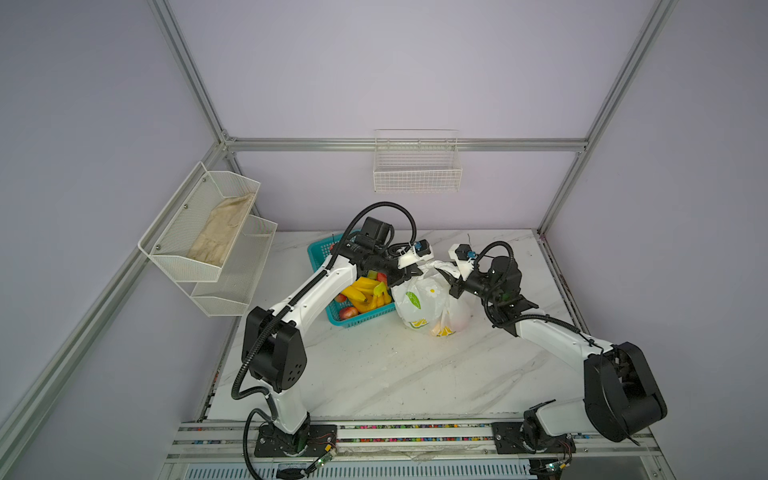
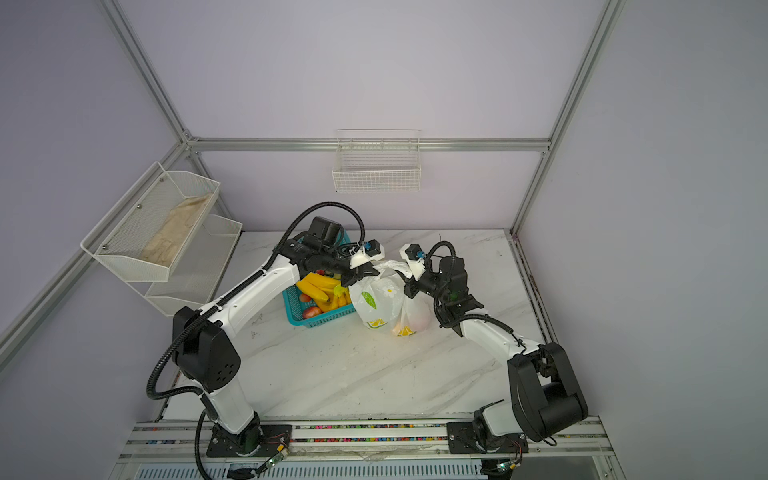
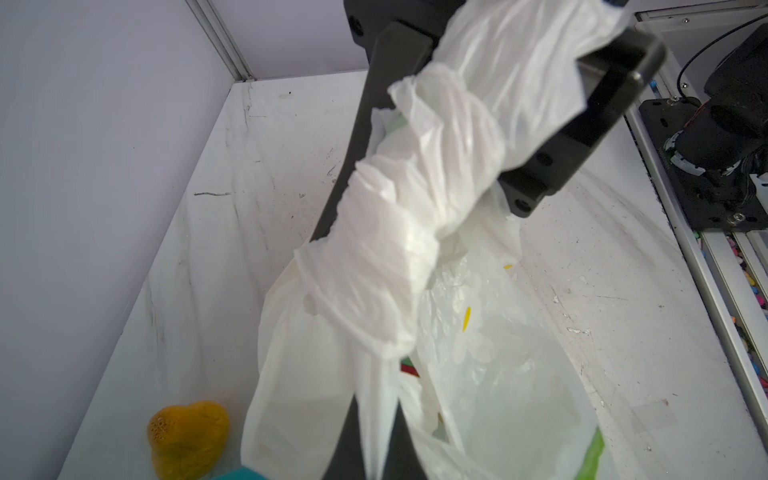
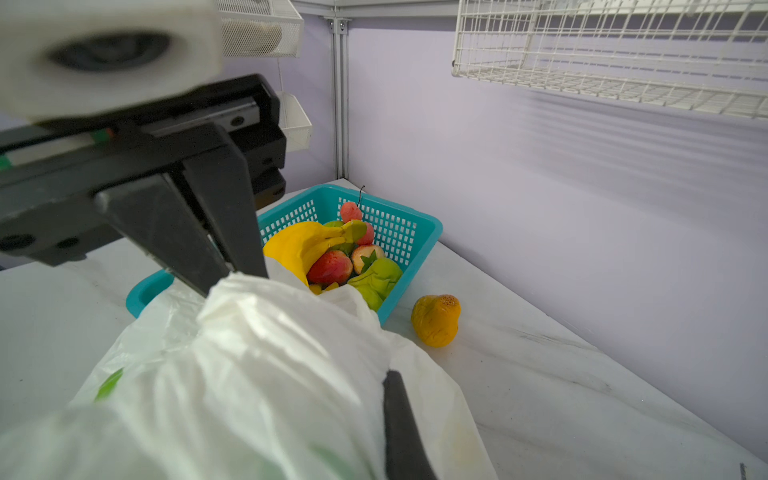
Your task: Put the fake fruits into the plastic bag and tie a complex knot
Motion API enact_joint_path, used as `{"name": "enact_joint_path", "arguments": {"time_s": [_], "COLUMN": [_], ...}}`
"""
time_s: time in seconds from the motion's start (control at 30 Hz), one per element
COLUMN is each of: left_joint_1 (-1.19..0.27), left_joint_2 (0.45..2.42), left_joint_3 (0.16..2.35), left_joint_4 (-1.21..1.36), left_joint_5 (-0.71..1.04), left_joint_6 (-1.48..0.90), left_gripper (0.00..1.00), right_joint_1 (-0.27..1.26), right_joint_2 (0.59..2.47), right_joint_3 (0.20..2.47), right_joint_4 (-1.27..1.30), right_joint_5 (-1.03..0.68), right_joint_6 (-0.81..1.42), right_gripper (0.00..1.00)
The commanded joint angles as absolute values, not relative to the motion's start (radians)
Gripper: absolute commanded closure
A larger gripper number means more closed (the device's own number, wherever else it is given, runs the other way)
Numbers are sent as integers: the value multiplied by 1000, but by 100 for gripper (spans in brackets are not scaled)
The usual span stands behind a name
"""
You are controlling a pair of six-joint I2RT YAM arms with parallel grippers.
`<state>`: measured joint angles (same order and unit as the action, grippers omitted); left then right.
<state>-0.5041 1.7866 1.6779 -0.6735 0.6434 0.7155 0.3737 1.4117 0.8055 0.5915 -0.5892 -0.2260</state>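
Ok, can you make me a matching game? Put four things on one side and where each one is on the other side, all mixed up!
Things
1. plastic bag
2. bananas
3. lone orange fruit
4. beige cloth

Places
A. in the white mesh shelf on the wall
B. on the bare tabletop, beside the teal basket
C. held at its twisted top by the left gripper and the right gripper
D. inside the teal basket

Pairs: 1-C, 2-D, 3-B, 4-A
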Motion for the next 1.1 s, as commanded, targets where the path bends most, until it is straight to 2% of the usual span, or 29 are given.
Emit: {"name": "enact_joint_path", "arguments": {"time_s": [0.0, 0.2, 0.4, 0.63, 0.93, 0.97, 1.07], "left_joint_1": [-512, -524, -538, -566, -637, -646, -667], "left_joint_2": [1794, 1807, 1796, 1745, 1680, 1677, 1664], "left_joint_3": [1785, 1796, 1755, 1626, 1462, 1449, 1416], "left_joint_4": [-679, -662, -595, -435, -229, -213, -187], "left_joint_5": [696, 707, 750, 752, 684, 677, 648], "left_joint_6": [689, 668, 623, 520, 398, 387, 370], "left_gripper": [100, 99, 91, 87, 85, 84, 72], "right_joint_1": [382, 390, 390, 383, 315, 311, 297], "right_joint_2": [1386, 1427, 1477, 1501, 1537, 1542, 1544], "right_joint_3": [789, 759, 723, 703, 734, 741, 750], "right_joint_4": [748, 926, 1088, 1112, 1114, 1114, 1114], "right_joint_5": [-573, -629, -638, -660, -811, -827, -859], "right_joint_6": [-145, -5, 118, 118, 160, 167, 181], "right_gripper": [100, 100, 100, 100, 100, 100, 100]}}
